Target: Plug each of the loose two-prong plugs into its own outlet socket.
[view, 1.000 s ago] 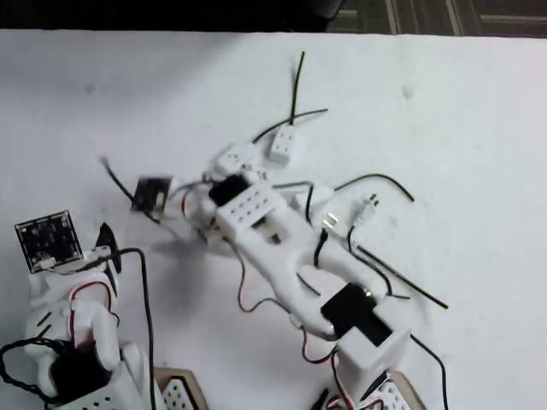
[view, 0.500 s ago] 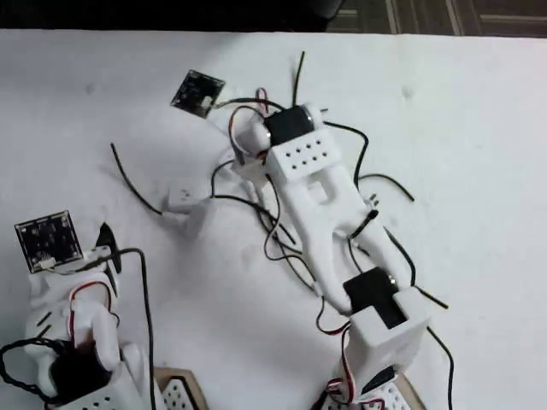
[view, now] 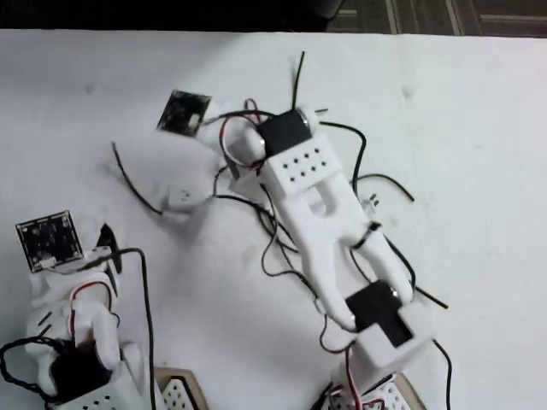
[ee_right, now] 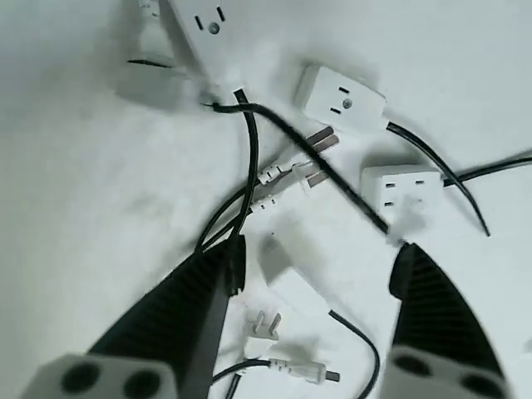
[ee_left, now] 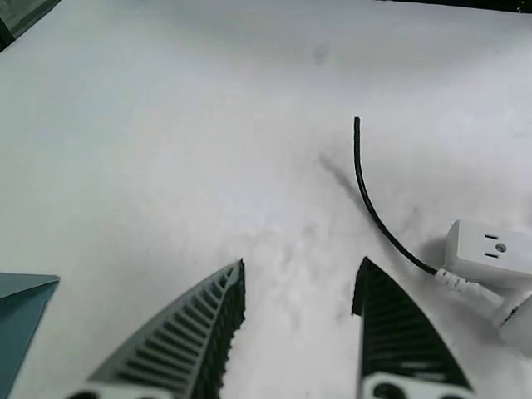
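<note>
First, check the right gripper: its jaws are released and grasp nothing. One loose two-prong plug lies on the white table between them and a second plug just past the fingertips, followed in order by a near outlet socket, a middle outlet socket and a far outlet socket. Next, check the left gripper: it is likewise released and empty, and in the high view you find a lone outlet socket on a black cable at 2 o'clock from it and at 8 o'clock from the right arm's wrist.
</note>
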